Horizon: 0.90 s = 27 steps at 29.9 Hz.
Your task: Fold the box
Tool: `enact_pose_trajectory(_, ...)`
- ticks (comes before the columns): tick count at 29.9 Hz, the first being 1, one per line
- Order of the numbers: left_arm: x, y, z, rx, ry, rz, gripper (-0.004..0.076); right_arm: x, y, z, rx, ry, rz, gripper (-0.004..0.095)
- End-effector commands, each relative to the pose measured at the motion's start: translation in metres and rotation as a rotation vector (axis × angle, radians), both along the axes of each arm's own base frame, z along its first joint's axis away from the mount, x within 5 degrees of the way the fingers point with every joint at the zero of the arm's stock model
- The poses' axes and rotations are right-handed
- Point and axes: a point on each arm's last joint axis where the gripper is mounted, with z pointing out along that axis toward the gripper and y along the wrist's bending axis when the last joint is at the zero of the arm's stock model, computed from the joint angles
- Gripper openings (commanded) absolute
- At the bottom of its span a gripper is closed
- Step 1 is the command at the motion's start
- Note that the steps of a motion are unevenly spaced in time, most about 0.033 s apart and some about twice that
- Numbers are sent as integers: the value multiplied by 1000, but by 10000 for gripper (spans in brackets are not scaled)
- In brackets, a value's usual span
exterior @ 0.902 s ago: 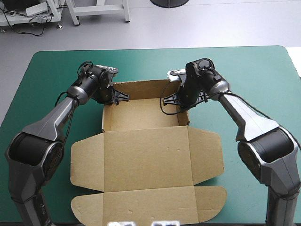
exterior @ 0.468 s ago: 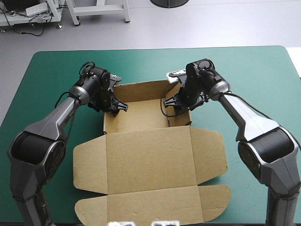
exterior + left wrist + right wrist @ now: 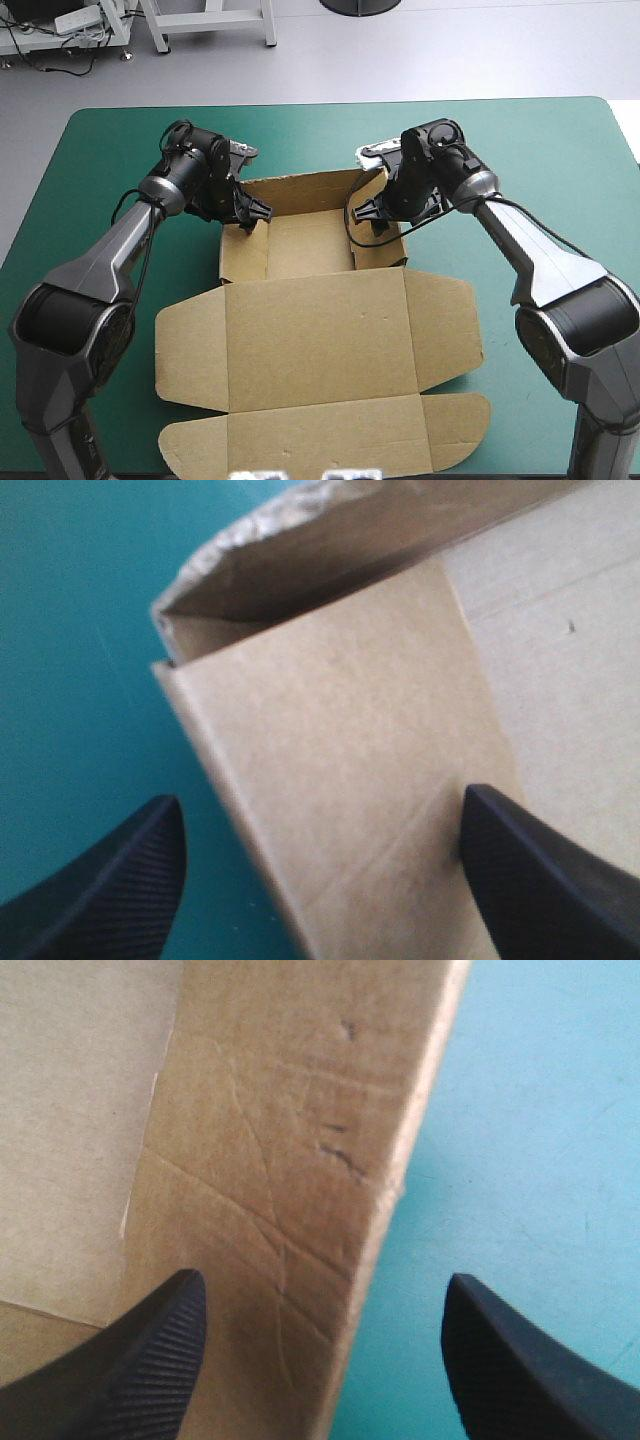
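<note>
The brown box (image 3: 312, 335) lies mid-table as an open tray (image 3: 300, 243) at its far end, with the lid flat toward the near edge. My left gripper (image 3: 246, 213) is open at the tray's left wall, near its far corner. In the left wrist view the gripper (image 3: 320, 800) straddles that upright wall (image 3: 330, 710), one finger outside over the cover and one inside. My right gripper (image 3: 368, 214) is open at the tray's right wall. In the right wrist view the gripper (image 3: 322, 1278) straddles that wall (image 3: 290, 1140) the same way.
The lid's side flaps (image 3: 190, 345) spread out to the left and right, and rounded flaps (image 3: 455, 428) lie near the table's front edge. The teal-green cover (image 3: 560, 170) shows on the box's left, right and far sides.
Both grippers were shut on the tray's side walls earlier; both have opened and let go. The box has shifted slightly, and its walls stay upright.
</note>
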Motion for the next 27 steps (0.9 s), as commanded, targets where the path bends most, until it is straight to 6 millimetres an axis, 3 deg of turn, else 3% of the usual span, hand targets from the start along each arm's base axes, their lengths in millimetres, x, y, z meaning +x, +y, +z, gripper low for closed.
enact_pose_trajectory(1, -22, 6, 72, -66, -226, -28, 549, -20, -14, 62, 40, -149, 13, 624)
enact_pose_trajectory(7, -68, 13, 147, -240, -505, -98, 549, -54, -34, 120, 73, -306, 9, 595)
enact_pose_trajectory(10, -101, 19, 170, -341, -651, -131, 549, -71, -42, 140, 98, -359, 7, 559)
enact_pose_trajectory(14, -142, 32, 164, -391, -770, -148, 533, -86, -47, 156, 143, -391, 13, 525)
enact_pose_trajectory(19, -194, 51, 123, -409, -880, -161, 425, -99, -49, 152, 167, -366, 44, 499)
enact_pose_trajectory(23, -238, 67, 96, -459, -970, -128, 272, -102, -50, 128, 131, -301, 60, 440)
enact_pose_trajectory(27, -271, 79, 80, -500, -1023, -113, 83, -102, -48, 111, 127, -236, 63, 320)
